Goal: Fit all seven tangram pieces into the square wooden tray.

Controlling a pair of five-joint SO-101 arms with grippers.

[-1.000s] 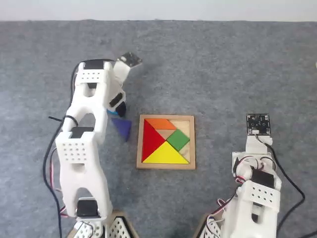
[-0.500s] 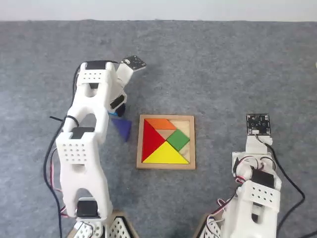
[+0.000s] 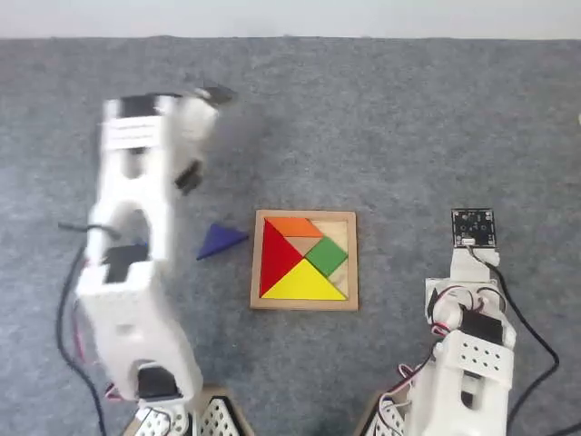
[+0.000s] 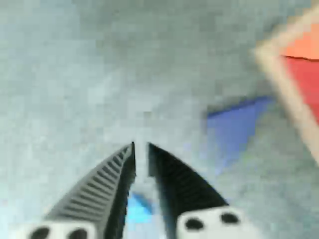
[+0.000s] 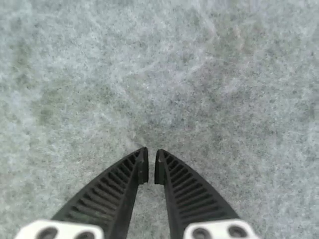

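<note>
Grey felt (image 3: 408,118) covers the bench, with a strip of pale wall along the far edge. At the centre sits the square wooden tray (image 3: 257,263), partly filled. I count four pieces seated: an orange piece (image 3: 292,225), a red triangle (image 3: 277,259), a green square (image 3: 325,255) and a yellow triangle (image 3: 304,286). Bare wood shows along the side nearest my right arm.

A dark blue triangle (image 3: 221,241) lies flat on the felt just beside the tray, apart from it, on the left arm's side.

My left arm (image 3: 136,272) is blurred, standing over the felt beyond that triangle. Its wrist view shows the left tool (image 4: 140,149) with jaws drawn narrow. A pale blue piece (image 4: 137,209) lies on the felt below them. It looks loose there, though blur keeps me from being certain.

The right tool (image 5: 151,167) is nearly closed, holding nothing, over bare felt.

I judge the filling is about half done, with a loose piece not yet in hand. Next it needs picking up from the felt, turning to match the gap, and lowering flat.

I can read no brand, label or writing anywhere.
</note>
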